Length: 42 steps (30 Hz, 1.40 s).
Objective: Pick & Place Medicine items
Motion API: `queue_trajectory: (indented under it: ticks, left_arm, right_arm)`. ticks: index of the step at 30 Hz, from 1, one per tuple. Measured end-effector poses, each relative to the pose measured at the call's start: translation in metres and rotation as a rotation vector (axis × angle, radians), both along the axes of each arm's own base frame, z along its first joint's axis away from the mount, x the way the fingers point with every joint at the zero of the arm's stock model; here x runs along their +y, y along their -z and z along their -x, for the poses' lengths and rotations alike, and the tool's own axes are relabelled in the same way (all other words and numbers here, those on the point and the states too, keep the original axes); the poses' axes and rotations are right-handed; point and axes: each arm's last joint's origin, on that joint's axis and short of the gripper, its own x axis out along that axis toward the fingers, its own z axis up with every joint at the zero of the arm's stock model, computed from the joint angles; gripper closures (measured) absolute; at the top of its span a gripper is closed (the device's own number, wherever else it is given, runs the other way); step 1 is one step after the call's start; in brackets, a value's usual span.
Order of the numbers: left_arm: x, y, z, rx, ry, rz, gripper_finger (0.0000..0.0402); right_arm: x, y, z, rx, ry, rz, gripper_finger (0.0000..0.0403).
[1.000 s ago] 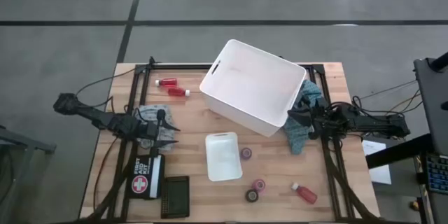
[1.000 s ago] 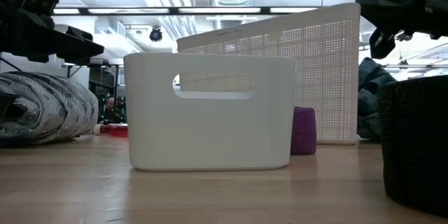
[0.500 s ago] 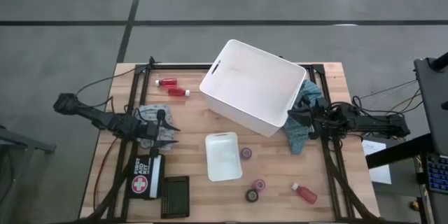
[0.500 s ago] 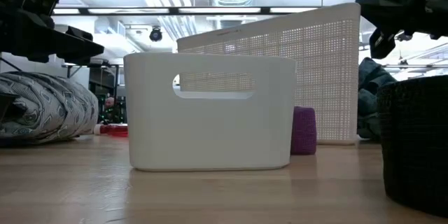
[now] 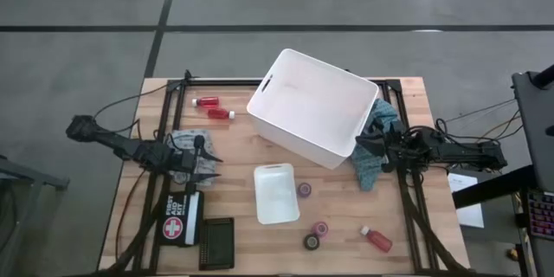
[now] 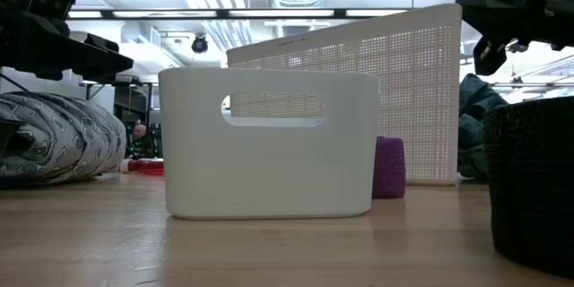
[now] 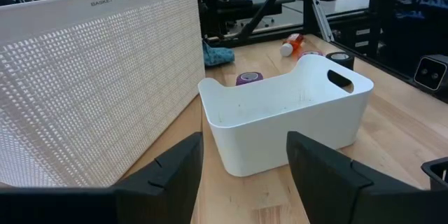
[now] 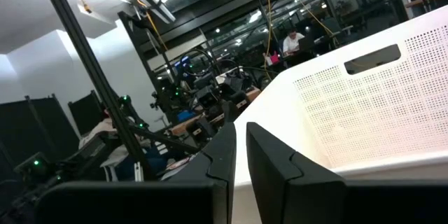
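Landmark: the small white bin (image 5: pixel 277 194) mid-table. Nearer the front edge lie a dark roll (image 5: pixel 312 242), a pink roll (image 5: pixel 320 228) and one red bottle (image 5: pixel 377 240), with open wood around them. Left of the bin, the left pincer (image 5: pixel 206 171) hangs apart, empty. Farther back, the big basket (image 5: pixel 313 106); two red bottles (image 5: pixel 214 108) at its left; the right pincer (image 5: pixel 361 145), together, at its right.

Grey floor (image 5: pixel 78 69) with dark seams surrounds the wooden table (image 5: pixel 251 255).

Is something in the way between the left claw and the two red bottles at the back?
Nothing visible. The left gripper waits open above a folded cloth. The two red bottles lie farther back on bare table, beside the big basket.
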Motion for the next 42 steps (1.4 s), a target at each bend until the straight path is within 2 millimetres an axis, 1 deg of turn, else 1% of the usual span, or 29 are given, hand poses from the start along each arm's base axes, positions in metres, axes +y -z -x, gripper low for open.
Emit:
queue_trajectory:
  ticks: [39, 42]
  left_arm:
    - [0.0000, 0.0000, 0.0000, 0.000, 0.000, -0.001, 0.0193]
    - [0.0000, -0.0001, 0.0000, 0.000, 0.000, -0.001, 0.0193]
  right_arm:
    - [0.0000, -0.0009, 0.0002, -0.010, 0.000, 0.000, 0.0369]
    - [0.0000, -0.0024, 0.0006, -0.021, 0.011, 0.046, 0.0369]
